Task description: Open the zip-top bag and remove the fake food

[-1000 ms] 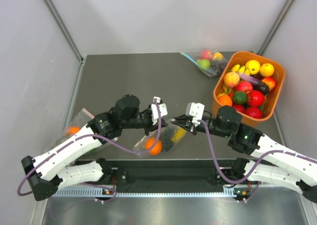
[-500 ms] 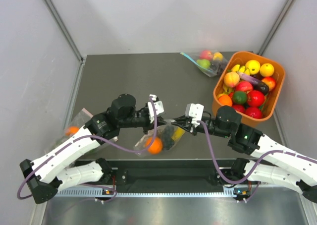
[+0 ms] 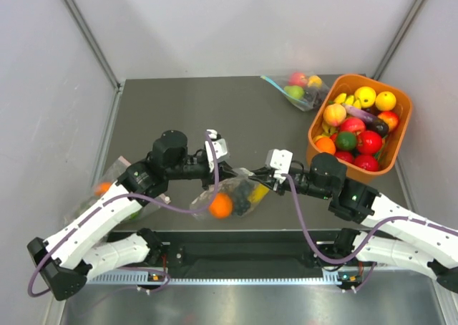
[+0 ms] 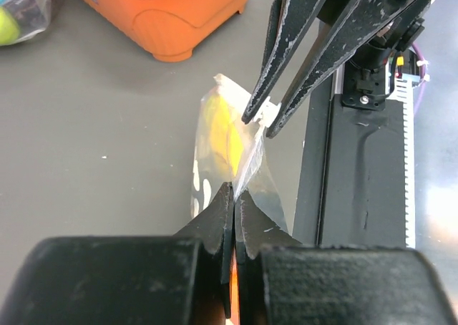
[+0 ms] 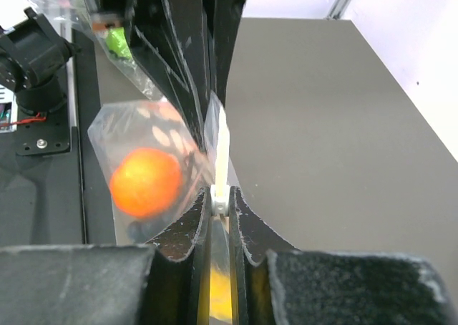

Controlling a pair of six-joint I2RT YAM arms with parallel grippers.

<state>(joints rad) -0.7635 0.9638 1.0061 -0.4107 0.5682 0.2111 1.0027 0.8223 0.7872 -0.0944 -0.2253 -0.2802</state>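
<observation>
**Clear dotted plastic pinched from both sides**

Hanging at lower centre of the top view, the zip-top bag [image 3: 236,189] is stretched between both arms. Its orange ball [image 3: 220,205] sags lowest, with the yellow banana [image 3: 256,194] beside it. The left gripper [image 3: 227,173] is clenched on one lip of the mouth. The right gripper [image 3: 253,175] is clamped on a small white tab at the opposite lip, plain in both wrist views. Gripping opposing sides likely lets the arms pull apart and part the seal, so the opening step seems underway, with nothing removed yet. An orange basket [image 3: 396,142] of toy fruit sits at upper right on the grey table [image 3: 179,110], well apart.
</observation>
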